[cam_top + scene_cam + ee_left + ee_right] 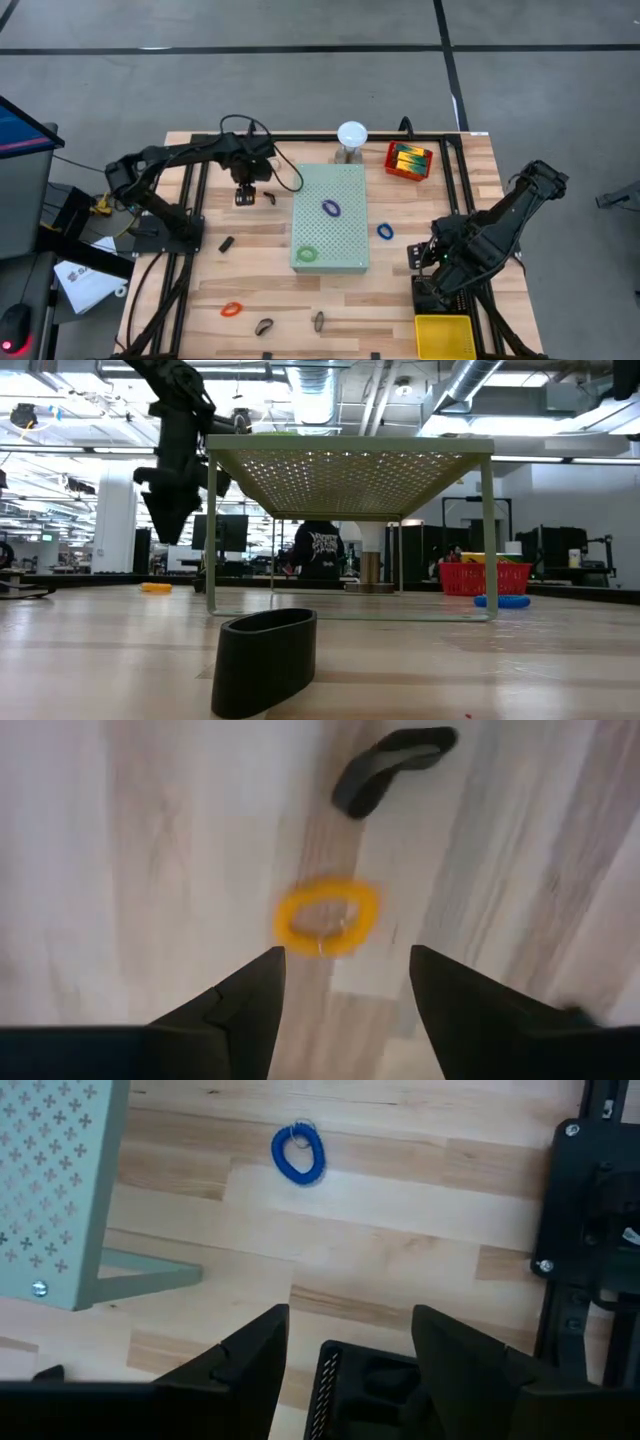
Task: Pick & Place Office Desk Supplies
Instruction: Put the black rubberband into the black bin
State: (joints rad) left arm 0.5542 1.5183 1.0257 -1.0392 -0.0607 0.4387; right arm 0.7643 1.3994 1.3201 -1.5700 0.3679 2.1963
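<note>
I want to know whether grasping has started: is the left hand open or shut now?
Open. The left hand has its fingers apart, empty, above the yellow band loop on the table.

L end effector (245, 196) above table (250, 290), purple loop (331, 208) on board (345, 185)

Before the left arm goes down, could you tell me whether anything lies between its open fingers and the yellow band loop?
Nothing does. In the left wrist view, only bare wood lies between the left gripper and the yellow band loop; a black clip lies beyond the loop.
</note>
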